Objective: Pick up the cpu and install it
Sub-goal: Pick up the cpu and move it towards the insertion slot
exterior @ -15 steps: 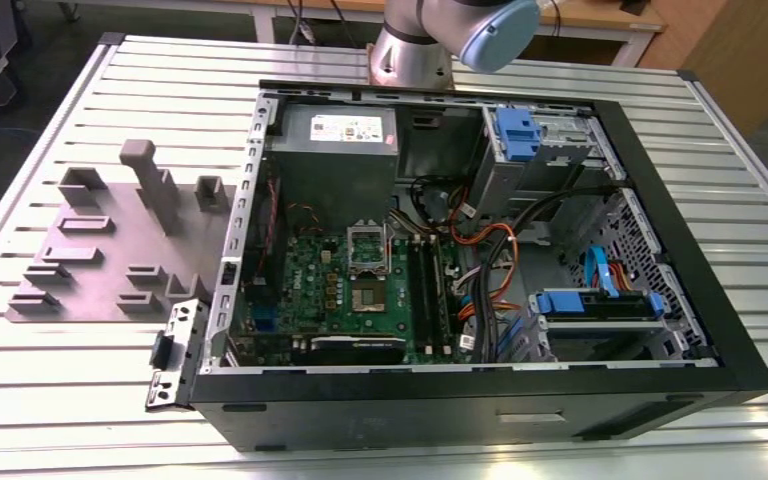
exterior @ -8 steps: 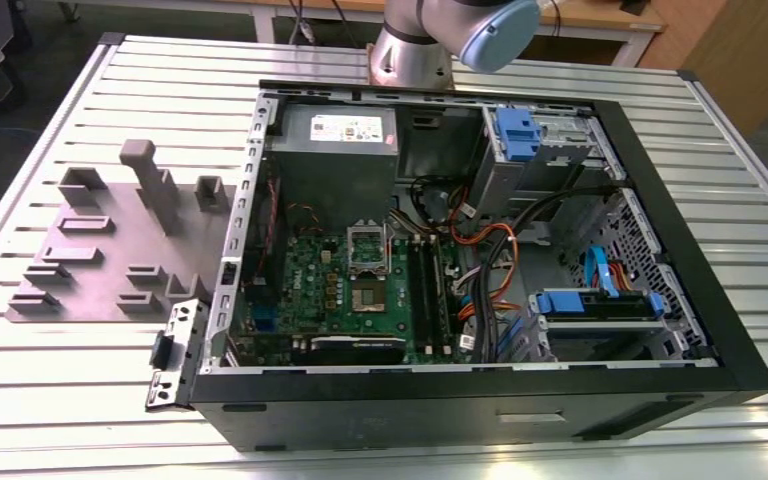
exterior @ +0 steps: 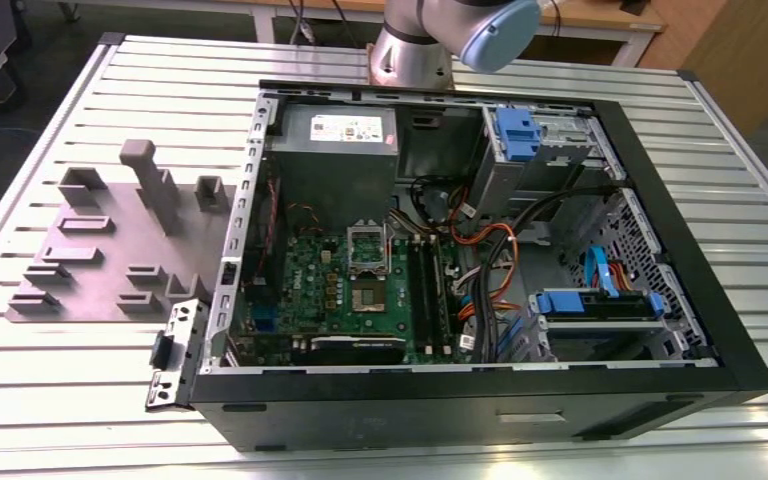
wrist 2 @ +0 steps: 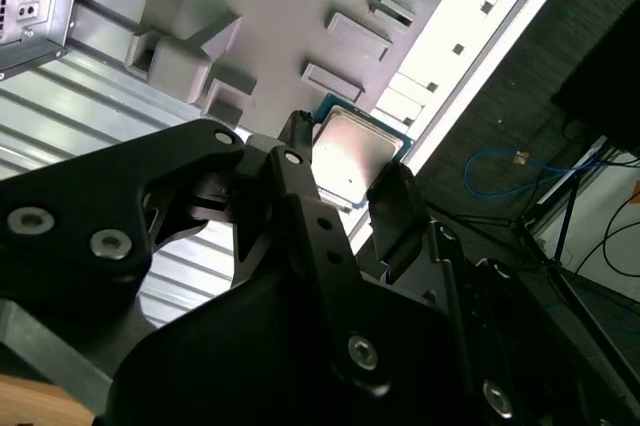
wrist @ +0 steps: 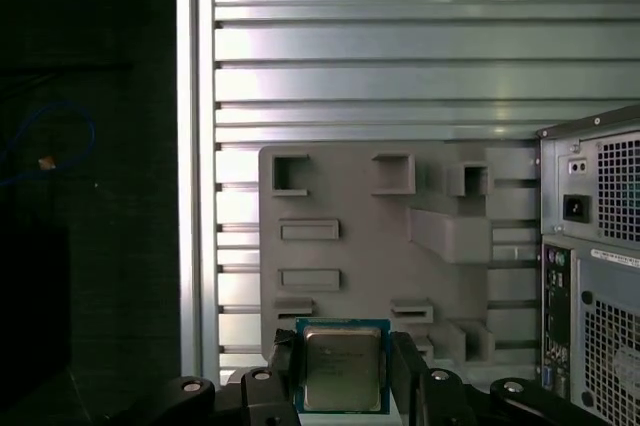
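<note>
The pincer (wrist: 342,378) is closed narrow on the cpu (wrist: 342,366). Its two black fingers (wrist: 283,364) press opposite edges of the chip, and the silvery lid faces the camera in both wrist views. In the second wrist view the cpu (wrist 2: 352,151) sits at the very tips of the pincer (wrist 2: 348,174), so the hold looks to be on thin edges only.

Beyond the chip, and seemingly clear of it, lies the grey tray (wrist: 350,236) with its raised blocks, resting on the slatted metal surface (wrist: 400,76). Off to one side of the pincer stands the open computer case (wrist: 590,246). In the exterior view, the green motherboard (exterior: 337,290) inside the case carries the socket (exterior: 367,290), well away from the tray (exterior: 104,250).

The main hazard, as I judge it, is the slim edge grip. A jolt or a brush against the case wall or the cables could twist the chip between the fingers or drop it. A chip that is skewed or tilted would meet the socket off-square and could damage the contacts. Too hard a squeeze could also mark its edges.
</note>
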`<state>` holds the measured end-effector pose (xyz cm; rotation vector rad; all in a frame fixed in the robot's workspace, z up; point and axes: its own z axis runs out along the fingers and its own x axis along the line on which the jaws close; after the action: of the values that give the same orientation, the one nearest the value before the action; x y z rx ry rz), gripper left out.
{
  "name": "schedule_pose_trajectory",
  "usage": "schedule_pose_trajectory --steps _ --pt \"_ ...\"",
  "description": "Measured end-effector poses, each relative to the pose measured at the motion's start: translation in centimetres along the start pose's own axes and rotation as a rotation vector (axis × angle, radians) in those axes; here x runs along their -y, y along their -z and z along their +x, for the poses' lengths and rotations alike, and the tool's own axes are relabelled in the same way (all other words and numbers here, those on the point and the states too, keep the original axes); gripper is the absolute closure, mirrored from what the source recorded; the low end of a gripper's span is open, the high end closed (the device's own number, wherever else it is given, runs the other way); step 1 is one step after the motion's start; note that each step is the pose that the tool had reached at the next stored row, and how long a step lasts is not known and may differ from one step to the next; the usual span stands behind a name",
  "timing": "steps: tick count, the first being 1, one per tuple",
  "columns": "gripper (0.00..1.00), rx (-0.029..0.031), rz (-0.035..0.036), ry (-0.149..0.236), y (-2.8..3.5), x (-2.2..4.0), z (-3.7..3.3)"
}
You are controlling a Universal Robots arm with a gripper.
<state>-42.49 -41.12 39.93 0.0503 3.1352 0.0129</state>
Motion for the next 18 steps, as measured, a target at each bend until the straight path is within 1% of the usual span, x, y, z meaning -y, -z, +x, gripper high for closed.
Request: schedule_pose_trajectory --steps 3,6,9,10,12,14,18 --pt "0.53 0.0 0.0 -0.004 -0.07 0.26 -0.13" --pt "0.53 0.0001 0.0 -0.008 -0.11 0.39 -0.48" --pt "0.53 -0.0001 0.0001 -0.011 -0.16 0.42 -1.03" --pt "0.53 -0.0003 0.0002 -0.012 -0.18 0.42 -1.45" --pt "0.53 -0.0003 0.0001 -0.013 -0.19 0.41 -1.74" --pt "0.53 -0.0003 0.0001 -0.014 -0.19 0.41 -1.86" --pt "0.53 -0.0003 0.0002 -0.014 -0.19 0.41 -1.88"
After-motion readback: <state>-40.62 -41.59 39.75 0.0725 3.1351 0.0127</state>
